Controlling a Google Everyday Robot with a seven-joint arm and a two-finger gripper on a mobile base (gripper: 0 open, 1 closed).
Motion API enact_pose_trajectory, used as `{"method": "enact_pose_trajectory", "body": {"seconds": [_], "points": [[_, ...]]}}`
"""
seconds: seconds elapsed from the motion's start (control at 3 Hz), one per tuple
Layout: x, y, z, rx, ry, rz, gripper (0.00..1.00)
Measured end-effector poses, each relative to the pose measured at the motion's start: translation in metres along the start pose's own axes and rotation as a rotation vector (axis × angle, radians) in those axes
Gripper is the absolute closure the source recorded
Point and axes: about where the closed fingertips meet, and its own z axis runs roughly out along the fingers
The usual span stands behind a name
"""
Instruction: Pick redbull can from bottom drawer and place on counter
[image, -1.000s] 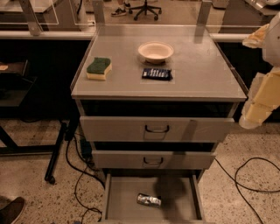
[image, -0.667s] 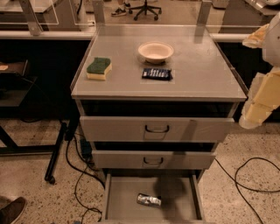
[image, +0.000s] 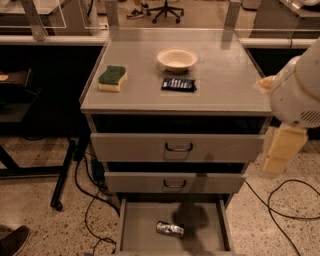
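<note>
Off at the right edge of the view hangs the gripper (image: 281, 151), a cream-coloured piece below the white rounded arm housing (image: 299, 95), level with the upper drawer fronts and clear of the cabinet's right side. It is wide open. The redbull can (image: 170, 228) lies on its side on the floor of the open bottom drawer (image: 137, 227), a little left of the drawer's middle, with its long axis running roughly left to right across the tray. So from the gripper the can is down and well to the left, and nearer the drawer's front than its back. To my eye the reach has to drop and swing inward, then close across the can's narrow width rather than along its length. The counter (image: 227, 75) above has bare grey space on its right side, beside the bowl (image: 177, 59) and the snack packet (image: 178, 84).
</note>
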Motion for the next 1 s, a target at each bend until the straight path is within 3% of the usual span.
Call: {"method": "enact_pose_trajectory", "body": {"seconds": [0.33, 0.67, 1.0], "points": [[0.011, 0.020, 0.057, -0.063, 0.046, -0.055, 0.00], [0.011, 0.020, 0.057, -0.063, 0.046, -0.055, 0.00], [0.001, 0.039, 0.094, -0.133, -0.005, -0.001, 0.00]]}}
